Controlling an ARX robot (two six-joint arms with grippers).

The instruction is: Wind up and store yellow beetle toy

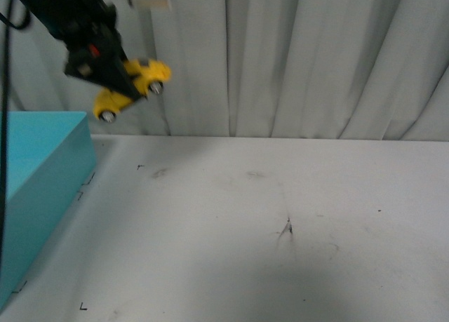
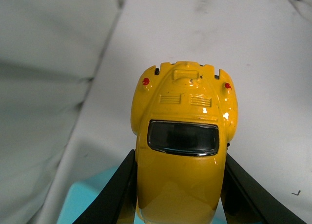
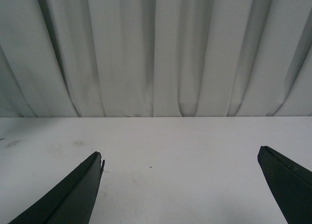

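The yellow beetle toy (image 1: 133, 88) hangs high at the upper left of the front view, tilted, with two silver-hubbed wheels showing. My left gripper (image 1: 121, 82) is shut on it, well above the table. The left wrist view looks down on the toy's glossy roof and dark rear window (image 2: 183, 137), with a black finger (image 2: 119, 192) pressed against each side of the body. My right gripper (image 3: 180, 158) is open over bare table, its dark fingers (image 3: 78, 192) wide apart with nothing between them. The right arm does not show in the front view.
A turquoise box (image 1: 38, 189) stands at the table's left edge, below and left of the held toy. Grey curtain (image 1: 302, 55) closes off the back. The white table (image 1: 266, 231) carries small dark scuffs and corner marks.
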